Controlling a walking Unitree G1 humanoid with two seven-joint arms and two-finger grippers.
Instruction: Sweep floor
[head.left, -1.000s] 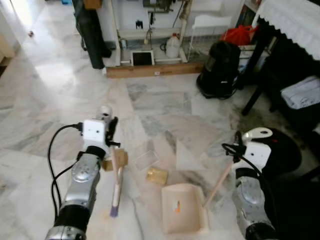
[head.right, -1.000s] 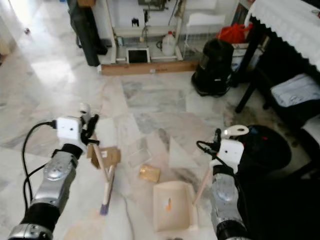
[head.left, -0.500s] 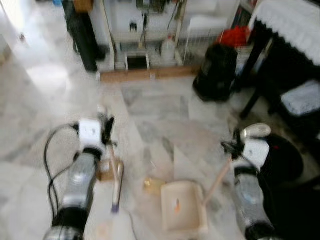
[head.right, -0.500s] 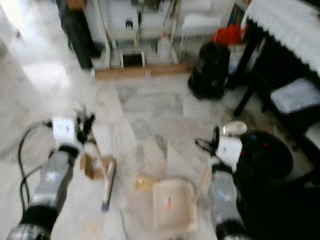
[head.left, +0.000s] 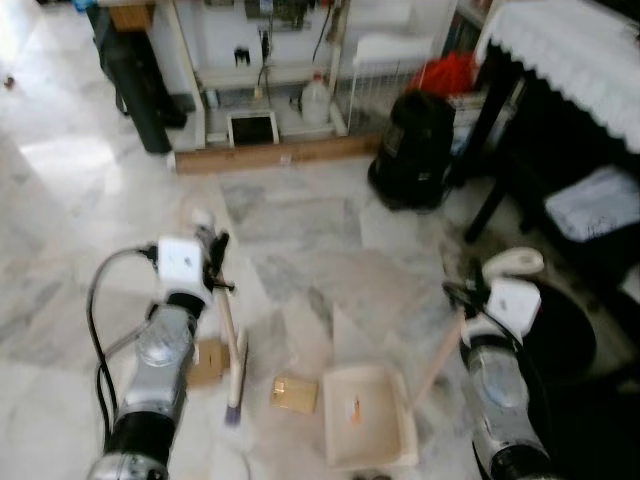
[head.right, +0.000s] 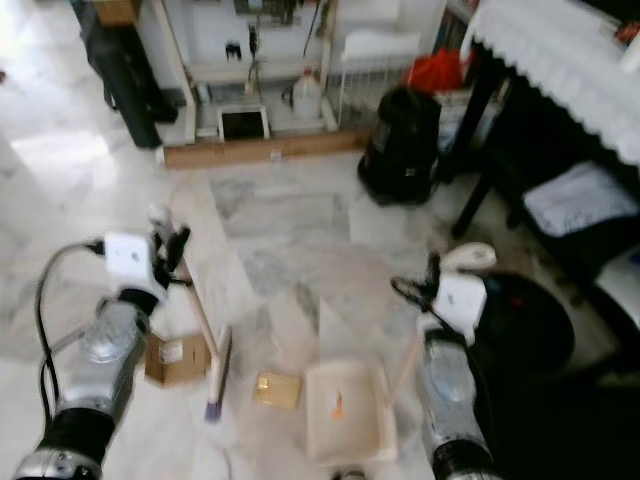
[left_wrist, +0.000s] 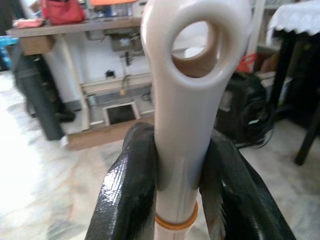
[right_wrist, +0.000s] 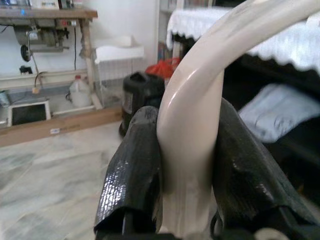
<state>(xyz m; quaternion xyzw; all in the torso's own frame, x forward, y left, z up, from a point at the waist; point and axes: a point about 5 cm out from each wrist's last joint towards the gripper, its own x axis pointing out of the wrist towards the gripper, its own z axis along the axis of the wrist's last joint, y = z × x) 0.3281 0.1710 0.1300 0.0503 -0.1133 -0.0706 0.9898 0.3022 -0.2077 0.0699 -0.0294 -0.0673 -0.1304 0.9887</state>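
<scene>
My left gripper (head.left: 212, 268) is shut on the white handle of a broom (head.left: 233, 350). The handle slants down to a brush head (head.right: 213, 378) resting on the marble floor. A brown cardboard box (head.left: 207, 362) lies just left of the brush, and a small tan piece (head.left: 294, 393) lies between brush and dustpan. My right gripper (head.left: 468, 303) is shut on the long handle of a cream dustpan (head.left: 365, 430), which sits on the floor with a small orange scrap inside. Both wrist views show black fingers (left_wrist: 129, 190) (right_wrist: 135, 170) clamped on those handles.
A black canister-shaped appliance stands ahead on the right. A dark table with a white lace cloth (head.left: 560, 50) and a folded cloth (head.left: 600, 200) under it fill the right side. A wooden board (head.left: 280, 155), a white jug (head.left: 315, 100) and a sewing-machine stand line the far wall.
The whole view has shifted as the camera moved. The brown box, earlier behind the broom handle, now lies left of the brush; the tan piece lies nearer the dustpan's front. Both grips are unchanged.
</scene>
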